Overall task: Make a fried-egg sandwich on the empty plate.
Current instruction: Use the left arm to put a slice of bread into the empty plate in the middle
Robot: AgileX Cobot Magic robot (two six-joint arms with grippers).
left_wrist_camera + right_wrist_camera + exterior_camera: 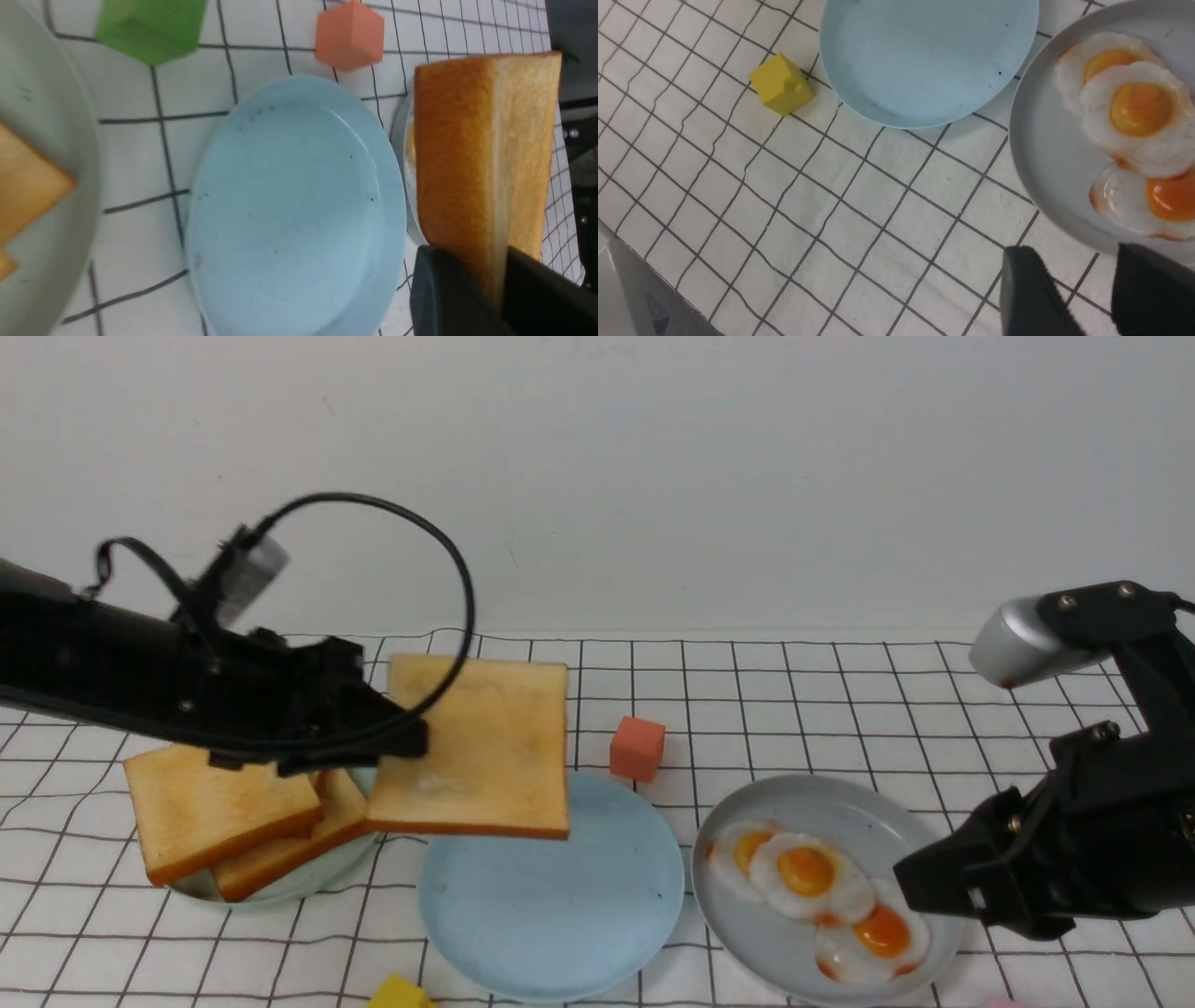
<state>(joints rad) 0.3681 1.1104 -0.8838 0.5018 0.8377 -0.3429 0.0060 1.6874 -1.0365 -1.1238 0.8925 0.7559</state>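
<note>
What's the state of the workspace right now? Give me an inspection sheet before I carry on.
Surface: white cloth with a dark grid, wrinkled in places.
Job's things: blue plate empty; one toast slice held in the air near it; stacked toast on the green plate; three fried eggs on the grey plate.
Clutter: orange cube, yellow block, green block.
Grippers: left gripper shut on the toast slice's edge; right gripper open, empty, at the grey plate's edge.
Cables: black cable loops above the left arm, off the plates.
Surroundings: plain white wall; nothing else seen.
</note>
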